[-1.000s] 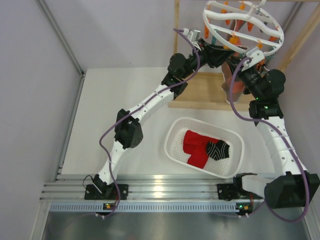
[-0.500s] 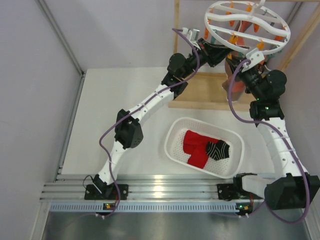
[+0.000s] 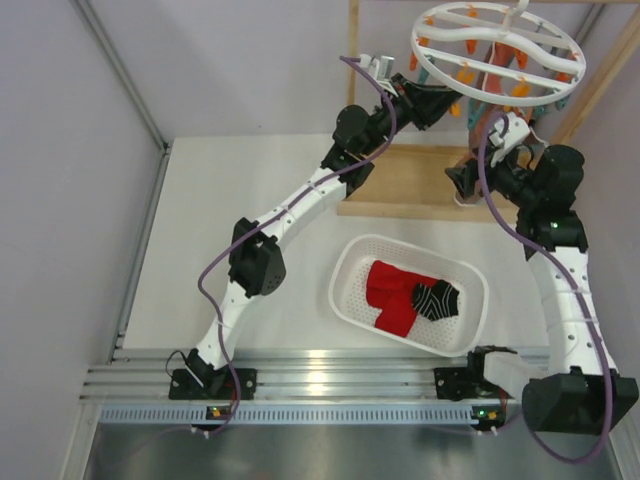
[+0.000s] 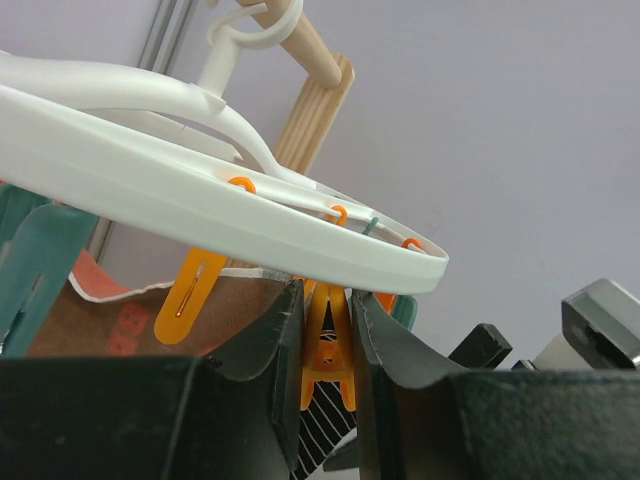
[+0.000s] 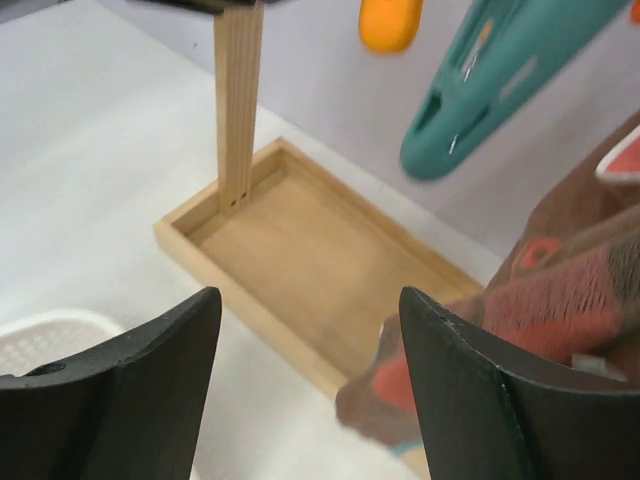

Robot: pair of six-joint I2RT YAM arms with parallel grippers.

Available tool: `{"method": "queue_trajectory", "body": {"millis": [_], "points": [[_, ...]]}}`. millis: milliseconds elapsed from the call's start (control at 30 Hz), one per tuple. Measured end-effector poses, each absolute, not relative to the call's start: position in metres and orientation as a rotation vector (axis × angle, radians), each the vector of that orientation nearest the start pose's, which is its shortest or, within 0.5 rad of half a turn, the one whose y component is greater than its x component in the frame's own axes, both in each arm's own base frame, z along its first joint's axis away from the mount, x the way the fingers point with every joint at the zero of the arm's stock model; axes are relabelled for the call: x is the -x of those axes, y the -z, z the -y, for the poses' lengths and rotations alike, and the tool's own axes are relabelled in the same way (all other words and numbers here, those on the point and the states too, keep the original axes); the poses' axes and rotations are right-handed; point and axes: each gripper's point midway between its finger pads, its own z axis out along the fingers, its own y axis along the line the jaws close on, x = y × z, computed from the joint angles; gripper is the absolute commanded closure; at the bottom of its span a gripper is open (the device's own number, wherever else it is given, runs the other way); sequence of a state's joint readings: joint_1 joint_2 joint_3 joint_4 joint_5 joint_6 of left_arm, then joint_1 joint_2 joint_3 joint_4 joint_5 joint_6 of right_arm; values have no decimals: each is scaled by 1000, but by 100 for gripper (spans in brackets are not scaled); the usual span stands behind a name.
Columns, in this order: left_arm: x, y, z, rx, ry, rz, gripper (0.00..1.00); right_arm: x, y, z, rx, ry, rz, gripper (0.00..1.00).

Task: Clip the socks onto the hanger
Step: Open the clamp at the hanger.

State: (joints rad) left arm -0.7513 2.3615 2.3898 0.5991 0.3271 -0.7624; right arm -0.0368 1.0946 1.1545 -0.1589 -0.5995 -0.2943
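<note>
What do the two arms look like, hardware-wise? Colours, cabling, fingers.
Left arm and right arm match: white links, bulky black joint housings, a loose purple cable along each. Fingers are broad, matte black, with curved tips.

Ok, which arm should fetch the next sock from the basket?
Right. The right gripper stands open and empty; the left gripper is shut on an orange clip under the hanger.

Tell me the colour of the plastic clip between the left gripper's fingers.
Orange plastic clip; left wrist view.
</note>
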Motion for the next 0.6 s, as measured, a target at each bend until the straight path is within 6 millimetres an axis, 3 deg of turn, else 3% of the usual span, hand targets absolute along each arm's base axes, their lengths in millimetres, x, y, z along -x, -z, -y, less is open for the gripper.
{"method": "queue_trajectory", "body": {"millis": [100,200,233,267,333,400,433,533,600], "points": [[-423,-477,508,-328,1530,-1047,100,-342,-343,-68,680,-297,-1606,27],[-423,-477,508,-328,1529,-1047,100,-315,-322,-75,794,-374,-1676,26],[-422,-477,509,-329,1529,-1047,100,-306,-314,-79,846,-406,-1696,7],[-423,-477,508,-329,1529,-1047,100,-298,-305,-82,890,-432,-1717,1],[-423,-477,508,-329,1529,-1046,100,-281,-283,-89,1007,-472,-1762,0],[-423,-477,508,-329,1528,-1046,100,-267,-257,-91,1097,-507,-1817,11],[-423,-477,508,-329,1528,-1046,100,-259,-241,-91,1137,-519,-1847,22],[-423,-477,508,-329,1528,-1046,100,-237,-198,-85,1225,-539,-1943,36],[-423,-477,508,-329,1528,-1046,100,-224,-175,-80,1278,-543,-2005,38]]}}
